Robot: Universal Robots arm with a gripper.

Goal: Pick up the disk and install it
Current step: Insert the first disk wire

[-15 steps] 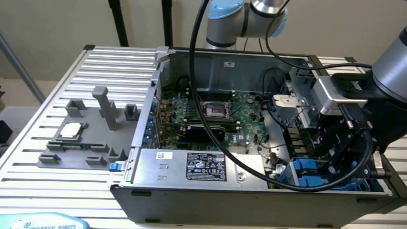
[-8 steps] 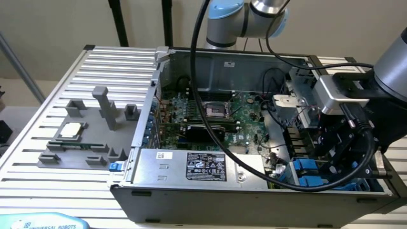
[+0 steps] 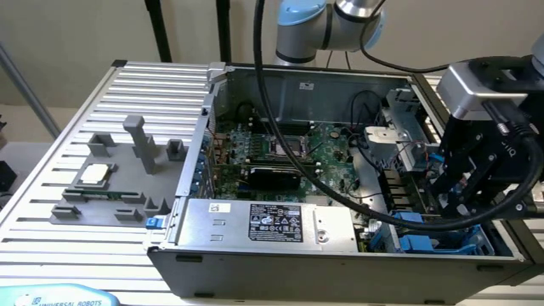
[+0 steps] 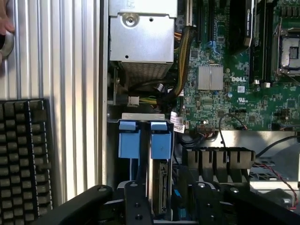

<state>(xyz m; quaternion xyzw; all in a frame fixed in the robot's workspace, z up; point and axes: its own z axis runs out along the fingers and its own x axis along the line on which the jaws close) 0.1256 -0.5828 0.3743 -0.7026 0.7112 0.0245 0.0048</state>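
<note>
**Disk (image 4: 158,187) edge-on, jaws closed in**

It is seen slotted in the drive bay (image 3: 442,247), at the four o'clock corner of the case (image 3: 340,271) in the exterior view. Pressed askew, it could be jammed against the neighbouring blue carrier (image 4: 129,138). The gripper (image 4: 168,199) is closed in astride it; the disk is clamped.

Not much legible here tbh. In the wrist view the green motherboard (image 4: 220,56) has DELL (image 4: 238,78) printed in white, plus some small white marks just beside it that I can't make out. In the exterior view the pale blue thing (image 3: 60,298) at the front corner says UNIVERSAL ROBOTS. The black label (image 3: 276,223) on the big silver box (image 3: 340,231) is packed with white print and logos, all too small to read, and so is the white sticker (image 3: 220,207) beside it.
</note>
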